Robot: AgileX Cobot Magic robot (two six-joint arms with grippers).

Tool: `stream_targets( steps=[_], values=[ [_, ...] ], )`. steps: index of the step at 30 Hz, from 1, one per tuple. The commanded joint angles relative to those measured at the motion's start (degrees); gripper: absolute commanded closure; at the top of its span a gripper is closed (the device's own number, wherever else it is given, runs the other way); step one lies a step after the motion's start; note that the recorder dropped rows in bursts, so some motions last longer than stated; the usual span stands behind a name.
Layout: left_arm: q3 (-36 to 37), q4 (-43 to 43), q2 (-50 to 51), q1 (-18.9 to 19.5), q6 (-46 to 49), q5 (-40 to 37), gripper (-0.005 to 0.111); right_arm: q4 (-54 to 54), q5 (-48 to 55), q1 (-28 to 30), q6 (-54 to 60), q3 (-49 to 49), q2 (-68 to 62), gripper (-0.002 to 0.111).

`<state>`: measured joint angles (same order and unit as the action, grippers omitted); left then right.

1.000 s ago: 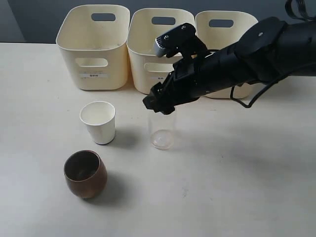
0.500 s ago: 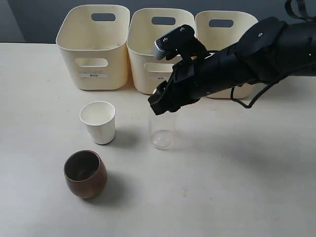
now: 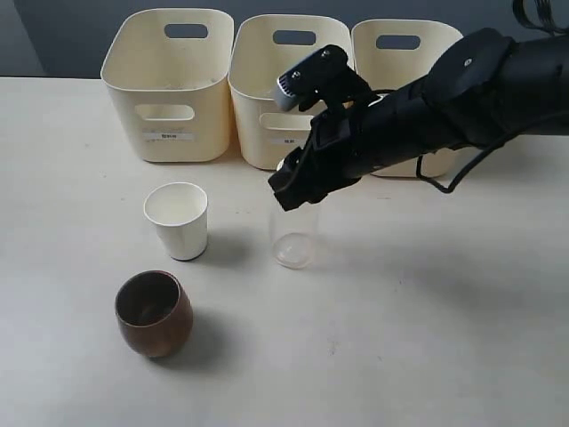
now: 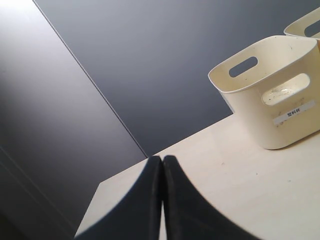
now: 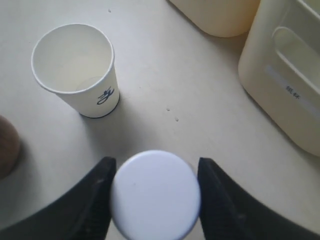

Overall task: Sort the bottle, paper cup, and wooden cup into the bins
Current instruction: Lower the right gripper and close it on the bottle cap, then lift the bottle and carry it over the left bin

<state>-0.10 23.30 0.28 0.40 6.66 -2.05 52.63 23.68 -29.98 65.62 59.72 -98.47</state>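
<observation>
- We see the right gripper (image 3: pixel 293 189) clamped on the bottle (image 3: pixel 292 238) at its top (bottle upright, middle of the table (image 3: pixel 427 338)).
- Our left gripper (image 4: pixel 161 192) is pinched closed, holding nothing.

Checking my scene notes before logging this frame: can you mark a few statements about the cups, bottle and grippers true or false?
1. The right gripper grips the bottle at its white cap. True.
2. The paper cup lies on its side. False: it stands upright.
3. The wooden cup is stacked inside the paper cup. False: it stands apart on the table.
4. The left gripper is shut and empty. True.
</observation>
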Motion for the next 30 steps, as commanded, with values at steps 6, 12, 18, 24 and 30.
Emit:
stream_targets(
  steps=[6, 12, 18, 24, 30],
  values=[
    [0.10, -0.51, -0.28, 0.03, -0.10, 0.37, 0.107, -1.07, -5.24, -0.49, 0.31, 0.00, 1.57, 0.108],
    [0.10, -0.51, -0.28, 0.03, -0.10, 0.37, 0.107, -0.94, -6.63, -0.95, 0.83, 0.00, 4.16, 0.108],
    [0.10, -0.51, -0.28, 0.03, -0.10, 0.37, 0.107, -1.05, -12.03, -4.56, 1.59, 0.00, 9.08, 0.108],
    [0.10, -0.51, -0.28, 0.03, -0.10, 0.37, 0.107, -1.17, -19.49, -8.66, 1.68, 0.39, 12.46, 0.108],
    [0.10, -0.51, -0.28, 0.03, -0.10, 0.37, 0.107, -1.00, -19.49, -11.49, 1.68, 7.31, 11.60, 0.108]
  ],
)
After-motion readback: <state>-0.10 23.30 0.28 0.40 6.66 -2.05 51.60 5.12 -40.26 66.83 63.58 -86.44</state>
